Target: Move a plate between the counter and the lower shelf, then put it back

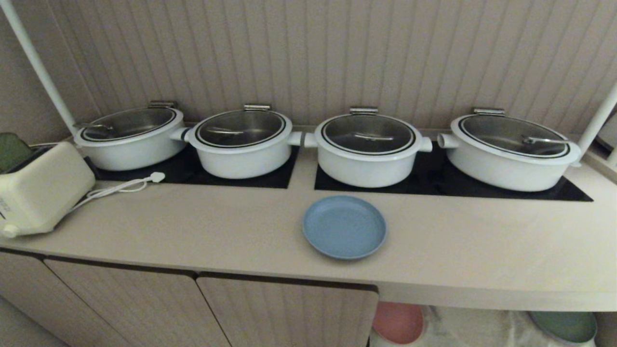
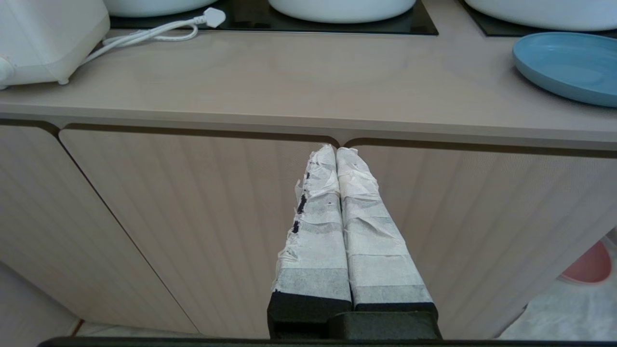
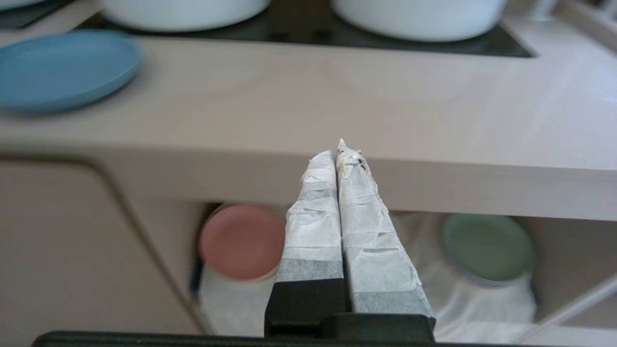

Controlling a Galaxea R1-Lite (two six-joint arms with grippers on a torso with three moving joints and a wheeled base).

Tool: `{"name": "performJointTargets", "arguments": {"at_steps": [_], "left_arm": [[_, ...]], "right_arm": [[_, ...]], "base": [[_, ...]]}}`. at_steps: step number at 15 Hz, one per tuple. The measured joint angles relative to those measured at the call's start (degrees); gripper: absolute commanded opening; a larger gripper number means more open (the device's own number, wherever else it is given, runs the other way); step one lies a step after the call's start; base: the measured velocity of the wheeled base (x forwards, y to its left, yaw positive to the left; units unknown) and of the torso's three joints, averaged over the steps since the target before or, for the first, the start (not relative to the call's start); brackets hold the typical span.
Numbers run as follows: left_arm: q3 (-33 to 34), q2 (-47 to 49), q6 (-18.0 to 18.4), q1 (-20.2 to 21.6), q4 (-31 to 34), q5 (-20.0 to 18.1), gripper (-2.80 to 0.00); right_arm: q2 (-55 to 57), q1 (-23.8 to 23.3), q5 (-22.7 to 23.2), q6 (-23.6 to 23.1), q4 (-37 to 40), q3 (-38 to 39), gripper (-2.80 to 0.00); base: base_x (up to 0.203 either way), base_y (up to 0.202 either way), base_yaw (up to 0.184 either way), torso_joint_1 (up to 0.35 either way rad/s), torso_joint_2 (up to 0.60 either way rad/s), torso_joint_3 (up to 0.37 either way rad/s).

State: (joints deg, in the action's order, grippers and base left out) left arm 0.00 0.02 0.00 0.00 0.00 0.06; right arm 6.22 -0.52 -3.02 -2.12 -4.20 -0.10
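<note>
Both jaws pressed together, empty, in front of and above the bench (image 1: 193, 231) front edge; the plate (image 1: 344, 226) lies near that edge.

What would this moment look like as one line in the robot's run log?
plate: on counter | left gripper: shut, empty, in front of and above counter edge | right gripper: shut, empty, before lower shelf

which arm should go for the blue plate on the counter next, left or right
Probably the right. Its shut pincer faces the counter edge above the open lower shelf, near the blue plate. The left pincer faces closed cabinet doors.
</note>
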Motion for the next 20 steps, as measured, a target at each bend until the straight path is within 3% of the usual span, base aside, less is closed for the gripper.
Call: {"name": "performJointTargets", "arguments": {"at_steps": [2, 11, 20], "left_arm": [[0.0, 0.0, 0.0, 0.0, 0.0, -0.01, -2.8], [0.0, 0.0, 0.01, 0.0, 0.0, 0.0, -2.8], [0.0, 0.0, 0.0, 0.0, 0.0, 0.02, -2.8]], "right_arm": [[-3.68, 0.28, 1.39, -0.09, 3.96, 0.0, -2.8], [-6.35, 0.34, 1.15, 3.95, 4.1, 0.0, -2.8], [-6.35, 0.34, 1.22, 2.19, 4.23, 0.0, -2.8]], "base": [[0.0, 0.0, 0.0, 0.0, 0.0, 0.0], [0.0, 0.0, 0.0, 0.0, 0.0, 0.0], [0.0, 0.0, 0.0, 0.0, 0.0, 0.0]]}}
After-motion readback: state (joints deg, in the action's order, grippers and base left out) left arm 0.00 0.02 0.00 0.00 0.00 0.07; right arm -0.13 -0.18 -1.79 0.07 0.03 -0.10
